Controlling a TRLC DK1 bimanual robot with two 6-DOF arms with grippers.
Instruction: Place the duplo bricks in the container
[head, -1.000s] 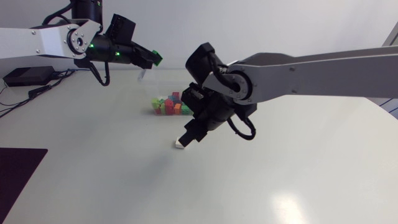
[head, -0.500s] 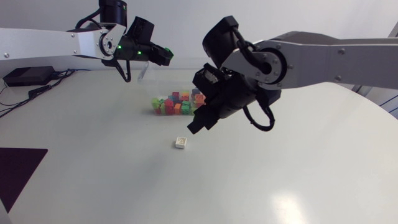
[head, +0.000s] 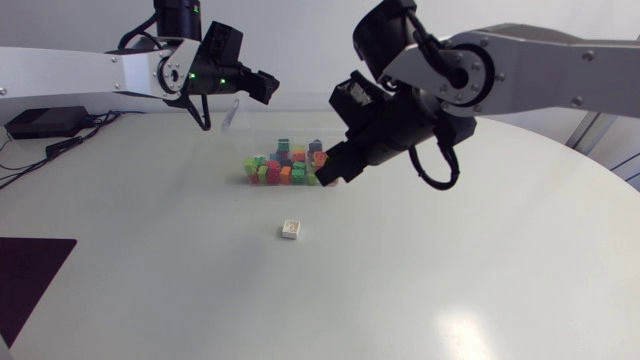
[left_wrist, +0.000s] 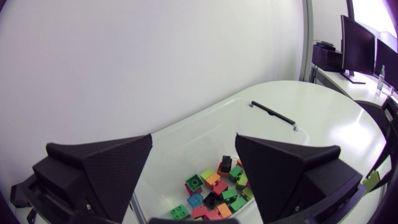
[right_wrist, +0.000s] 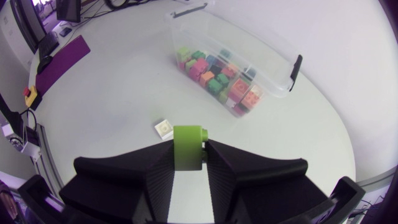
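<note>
A clear plastic container (head: 232, 114) at the table's back holds several coloured duplo bricks (head: 283, 166). My left gripper (head: 264, 86) hangs above the container's far end, open and with nothing in it. In the left wrist view, the container's wall (left_wrist: 186, 140) and the bricks (left_wrist: 214, 190) show below between its fingers (left_wrist: 106, 171). My right gripper (head: 332, 176) is beside the container's near right end, shut on a light green brick (right_wrist: 188, 144). A white brick (head: 291, 230) lies alone on the table in front of the container, also visible ahead of the right gripper (right_wrist: 164, 128).
A dark mat (head: 25, 275) lies at the table's left edge. Bare table surface spreads in front of and to the right of the white brick. The container (right_wrist: 205, 26) has black latches (right_wrist: 295, 64) at its ends.
My left gripper moved right over the container and opened, letting go of a green brick. My right gripper rose from beside the white brick and moved back towards the container.
</note>
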